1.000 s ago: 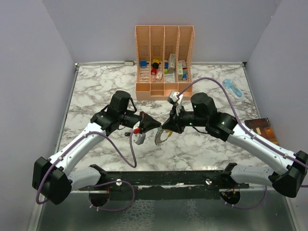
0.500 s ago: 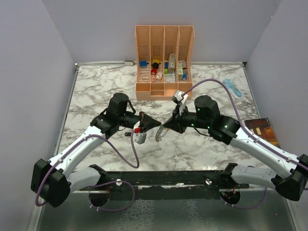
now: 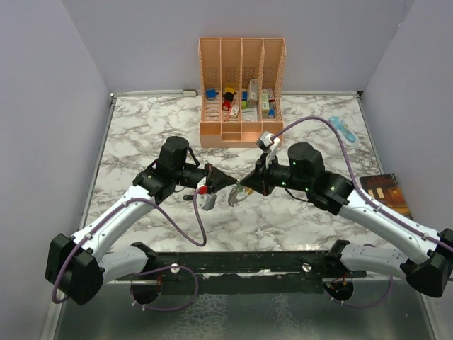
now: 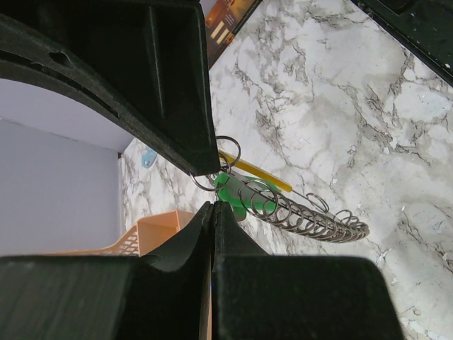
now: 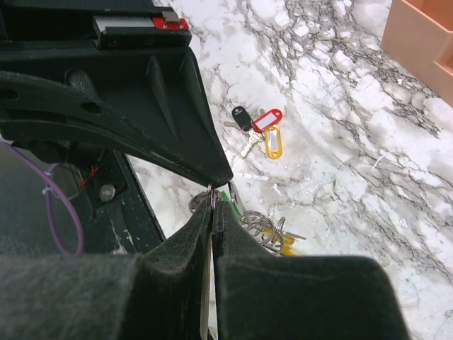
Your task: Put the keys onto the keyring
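Left gripper [image 3: 231,183] and right gripper [image 3: 245,186] meet tip to tip above the marble table [image 3: 134,127], both clamped tight. Keyring [image 4: 304,216] hangs at the touching tips, just beneath them: a coil of silvery loops trails away from the left gripper's nose, yellow band alongside. Right gripper pinches one of its thin wire rings. Green-tagged key [image 4: 237,195] sits hard against the left gripper's tip; whether those jaws nip its small ring, cannot tell. Three more keys [image 5: 266,123], tagged black, red and yellow, lie together on the marble, well beyond the right gripper's tip, apart from the keyring
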Tool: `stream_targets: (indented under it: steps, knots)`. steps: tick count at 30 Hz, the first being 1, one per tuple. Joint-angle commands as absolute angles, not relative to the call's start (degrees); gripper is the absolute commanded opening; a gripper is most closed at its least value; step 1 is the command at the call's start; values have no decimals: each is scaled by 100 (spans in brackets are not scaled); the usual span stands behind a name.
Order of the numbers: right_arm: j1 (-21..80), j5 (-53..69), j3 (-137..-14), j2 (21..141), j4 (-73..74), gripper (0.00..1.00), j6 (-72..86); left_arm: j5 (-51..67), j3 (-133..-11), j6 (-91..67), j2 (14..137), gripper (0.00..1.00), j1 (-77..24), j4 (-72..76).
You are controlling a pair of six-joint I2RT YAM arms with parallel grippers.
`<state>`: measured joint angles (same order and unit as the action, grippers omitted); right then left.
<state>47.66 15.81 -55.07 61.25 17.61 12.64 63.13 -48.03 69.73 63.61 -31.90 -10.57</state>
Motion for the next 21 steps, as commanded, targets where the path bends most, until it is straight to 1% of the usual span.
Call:
stream_targets:
  steps: [1,13,21]
  knots:
    - [4781,1277,-5373,6010,1165,1,1570,6365,-4835,6875,6319,0,-3234,-986]
    - [4781,934,-5204,5851,926,1,1863,6276,-4710,6866,6233,0,-3270,-993]
    - [4781,1036,-5266,5951,1047,1,1841,6231,-4715,6739,6227,0,-3295,-793]
